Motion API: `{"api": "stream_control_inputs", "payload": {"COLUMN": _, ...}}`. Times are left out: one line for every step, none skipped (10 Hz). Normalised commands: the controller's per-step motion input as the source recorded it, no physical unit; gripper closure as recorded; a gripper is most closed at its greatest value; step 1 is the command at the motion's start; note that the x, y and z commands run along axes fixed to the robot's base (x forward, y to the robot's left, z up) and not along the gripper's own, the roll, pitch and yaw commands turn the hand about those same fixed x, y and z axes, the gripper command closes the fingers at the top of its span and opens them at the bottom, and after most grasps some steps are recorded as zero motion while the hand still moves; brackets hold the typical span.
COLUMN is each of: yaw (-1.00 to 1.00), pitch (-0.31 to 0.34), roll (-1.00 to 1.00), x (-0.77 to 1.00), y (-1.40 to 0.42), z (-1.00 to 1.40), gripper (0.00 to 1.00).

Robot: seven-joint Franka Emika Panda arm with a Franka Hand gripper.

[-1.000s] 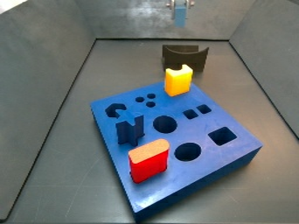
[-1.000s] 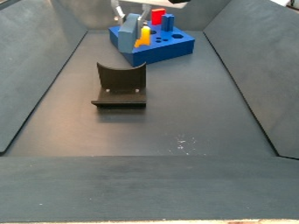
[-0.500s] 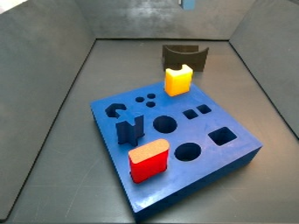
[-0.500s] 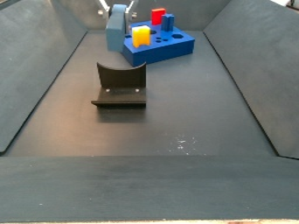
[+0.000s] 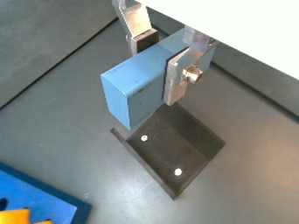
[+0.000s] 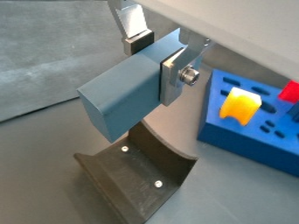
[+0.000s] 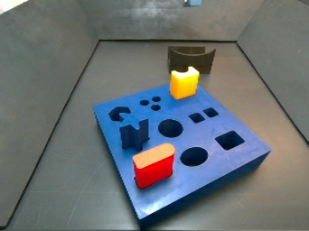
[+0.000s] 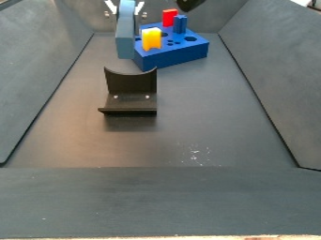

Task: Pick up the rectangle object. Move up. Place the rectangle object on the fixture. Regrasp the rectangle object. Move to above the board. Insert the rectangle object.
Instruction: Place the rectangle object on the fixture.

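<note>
In both side views the blue board (image 7: 182, 149) lies on the dark floor, bearing a red block (image 7: 154, 168), a yellow block (image 7: 183, 82) and a dark blue notched block (image 7: 134, 133). The fixture (image 8: 128, 91) stands apart from it. Above the fixture, the gripper (image 5: 160, 54) clamps the rectangle object (image 5: 138, 86) in the air.

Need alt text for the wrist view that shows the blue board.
The gripper holds the slate grey-blue rectangular bar above the dark curved fixture. Beside it lies the bright blue board, carrying a yellow block.
</note>
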Motion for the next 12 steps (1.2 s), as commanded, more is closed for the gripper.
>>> {"api": "stream_control_inputs", "payload": {"yaw": -0.09, "pitch": 0.353, "roll": -1.00, "x": 0.09, "y": 0.06, "z": -0.01, "gripper": 1.00}}
{"api": "stream_control_inputs", "payload": {"yaw": -0.14, "pitch": 0.372, "roll": -1.00, "x": 0.09, "y": 0.06, "z": -0.02, "gripper": 1.00}}
{"api": "stream_control_inputs", "payload": {"yaw": -0.17, "pitch": 0.387, "roll": -1.00, "x": 0.09, "y": 0.05, "z": -0.02, "gripper": 1.00}}
{"api": "stream_control_inputs", "payload": {"yaw": -0.14, "pitch": 0.326, "roll": -0.79, "x": 0.09, "y": 0.06, "z": -0.01, "gripper": 1.00}}
{"api": "stream_control_inputs", "payload": {"yaw": -0.14, "pitch": 0.260, "roll": -0.62, "x": 0.09, "y": 0.05, "z": -0.02, "gripper": 1.00}}
{"api": "stream_control_inputs", "payload": {"yaw": -0.15, "pitch": 0.202, "roll": -0.48, "x": 0.08, "y": 0.05, "z": -0.02, "gripper": 1.00}}
{"api": "stream_control_inputs", "payload": {"yaw": -0.15, "pitch": 0.146, "roll": -0.38, "x": 0.08, "y": 0.05, "z": -0.01, "gripper": 1.00}}
{"api": "stream_control_inputs", "payload": {"yaw": -0.14, "pitch": 0.117, "roll": -0.34, "x": 0.08, "y": 0.05, "z": -0.02, "gripper": 1.00}}
{"api": "stream_control_inputs", "payload": {"yaw": -0.13, "pitch": 0.108, "roll": -0.33, "x": 0.09, "y": 0.05, "z": -0.02, "gripper": 1.00}}
{"api": "stream_control_inputs", "payload": {"yaw": -0.15, "pitch": -0.010, "roll": -1.00, "x": 0.13, "y": 0.08, "z": -1.00, "gripper": 1.00}}
{"api": "stream_control_inputs", "payload": {"yaw": -0.15, "pitch": -0.014, "roll": -1.00, "x": 0.13, "y": 0.08, "z": -1.00, "gripper": 1.00}}
{"api": "stream_control_inputs", "payload": {"yaw": -0.14, "pitch": 0.008, "roll": -1.00, "x": 0.14, "y": 0.09, "z": -1.00, "gripper": 1.00}}
